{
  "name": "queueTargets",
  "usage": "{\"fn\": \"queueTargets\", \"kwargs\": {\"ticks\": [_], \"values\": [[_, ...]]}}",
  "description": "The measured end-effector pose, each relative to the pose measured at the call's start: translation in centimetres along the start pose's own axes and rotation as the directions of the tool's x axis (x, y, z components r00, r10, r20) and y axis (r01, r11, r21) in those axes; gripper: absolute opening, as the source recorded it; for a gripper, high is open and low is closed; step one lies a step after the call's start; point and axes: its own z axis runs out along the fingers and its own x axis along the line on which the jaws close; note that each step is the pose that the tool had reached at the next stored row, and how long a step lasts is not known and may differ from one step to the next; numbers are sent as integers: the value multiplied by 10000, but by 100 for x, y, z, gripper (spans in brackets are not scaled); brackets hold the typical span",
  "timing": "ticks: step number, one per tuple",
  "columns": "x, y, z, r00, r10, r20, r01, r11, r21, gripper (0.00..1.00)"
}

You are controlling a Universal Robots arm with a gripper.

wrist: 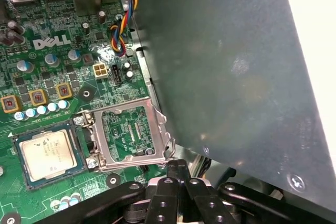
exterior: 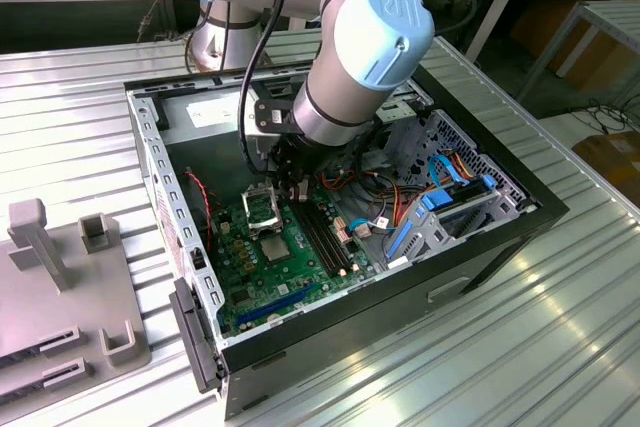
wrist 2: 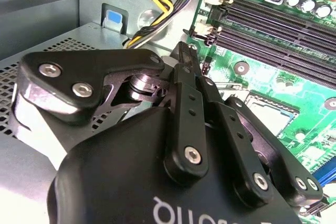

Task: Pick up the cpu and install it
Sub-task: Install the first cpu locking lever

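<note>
The cpu [wrist: 46,150], a small silver-topped square, lies flat in its socket on the green motherboard [wrist: 47,72]; it also shows in the exterior view as the cpu [exterior: 272,244] and, half covered by the gripper's links, in the second wrist view as the cpu [wrist 2: 269,109]. Beside it the hinged metal socket frame [wrist: 128,135] stands swung open. My gripper [wrist: 178,165] is shut with nothing held, its tips right at the frame's free edge; contact cannot be told. The gripper [wrist 2: 185,51] points down into the case.
The arm [exterior: 350,67] reaches down into the open black computer case [exterior: 500,237]. A grey metal box wall [wrist: 236,77] stands close beside the gripper. Long black memory slots [wrist 2: 273,30], cable bundles [wrist 2: 157,3] and a blue drive cage [exterior: 440,212] crowd the inside. A grey fixture [exterior: 60,287] sits outside.
</note>
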Motion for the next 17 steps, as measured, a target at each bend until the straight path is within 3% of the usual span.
{"fn": "queueTargets", "kwargs": {"ticks": [17], "values": [[-21,22,-90,9999,-39,-168,39,10000,34,11]]}}
